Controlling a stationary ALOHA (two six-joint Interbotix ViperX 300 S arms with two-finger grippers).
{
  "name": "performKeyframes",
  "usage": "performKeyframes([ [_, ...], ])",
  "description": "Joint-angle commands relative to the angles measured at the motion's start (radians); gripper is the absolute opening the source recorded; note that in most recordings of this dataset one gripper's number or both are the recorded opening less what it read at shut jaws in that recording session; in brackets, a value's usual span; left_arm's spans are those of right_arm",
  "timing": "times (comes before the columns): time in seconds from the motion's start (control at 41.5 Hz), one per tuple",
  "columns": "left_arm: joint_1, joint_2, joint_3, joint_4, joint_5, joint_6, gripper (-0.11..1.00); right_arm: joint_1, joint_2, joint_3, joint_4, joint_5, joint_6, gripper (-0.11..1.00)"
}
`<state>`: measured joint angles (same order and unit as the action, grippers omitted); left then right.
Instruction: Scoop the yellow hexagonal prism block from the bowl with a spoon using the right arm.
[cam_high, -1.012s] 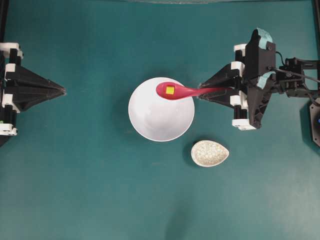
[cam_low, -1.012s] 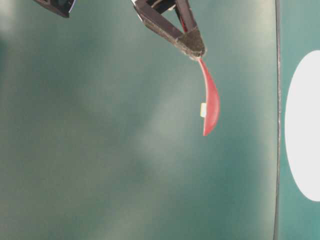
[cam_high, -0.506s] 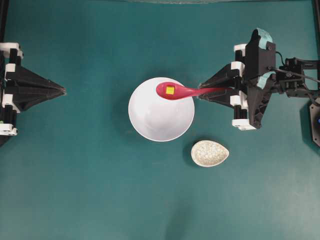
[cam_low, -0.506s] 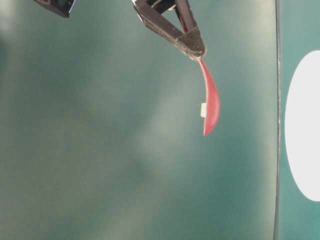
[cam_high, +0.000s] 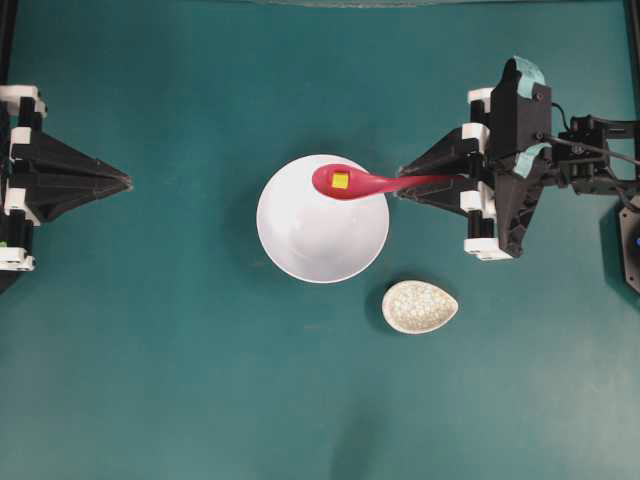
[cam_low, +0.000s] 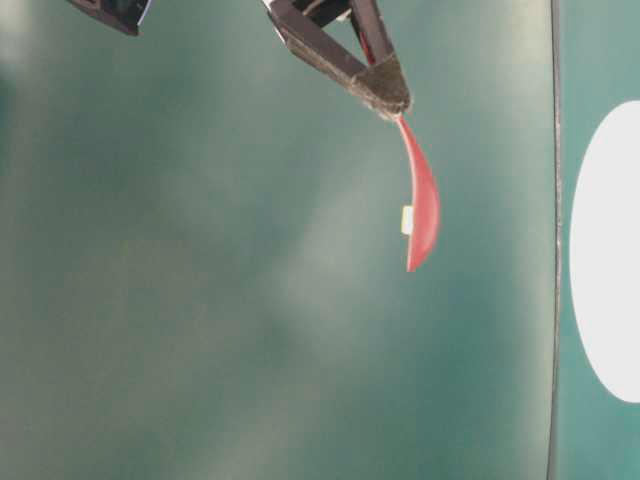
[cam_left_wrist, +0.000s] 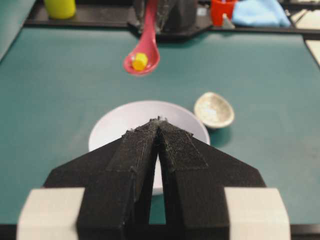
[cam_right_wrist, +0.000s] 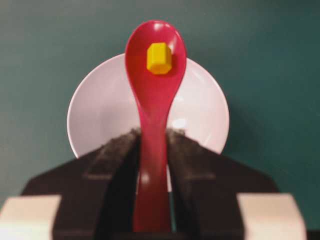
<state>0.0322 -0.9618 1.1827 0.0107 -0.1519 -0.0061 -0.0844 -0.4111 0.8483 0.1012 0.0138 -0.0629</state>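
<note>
The pink-red spoon hangs level above the upper right rim of the white bowl, and the yellow hexagonal prism block lies in its scoop. My right gripper is shut on the spoon's handle. From the right wrist, the spoon runs out between the fingers with the block near its tip, over the bowl. The table-level view has the spoon in the air with the block. My left gripper rests shut at the far left; in its own view the tips meet.
A small speckled beige dish sits on the green table to the lower right of the bowl. In the left wrist view a yellow cup, a red cup and a blue cloth lie beyond the table's far edge.
</note>
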Motion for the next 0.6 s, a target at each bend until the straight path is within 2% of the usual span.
performKeyframes([
  [0.0, 0.002, 0.009, -0.021, 0.003, -0.008, 0.002, 0.02, 0.002, -0.008, -0.011, -0.002, -0.011, -0.002, 0.25],
  [0.578, 0.002, 0.009, -0.021, 0.003, -0.012, 0.0, 0.02, 0.002, -0.009, -0.011, -0.002, -0.006, -0.002, 0.25],
])
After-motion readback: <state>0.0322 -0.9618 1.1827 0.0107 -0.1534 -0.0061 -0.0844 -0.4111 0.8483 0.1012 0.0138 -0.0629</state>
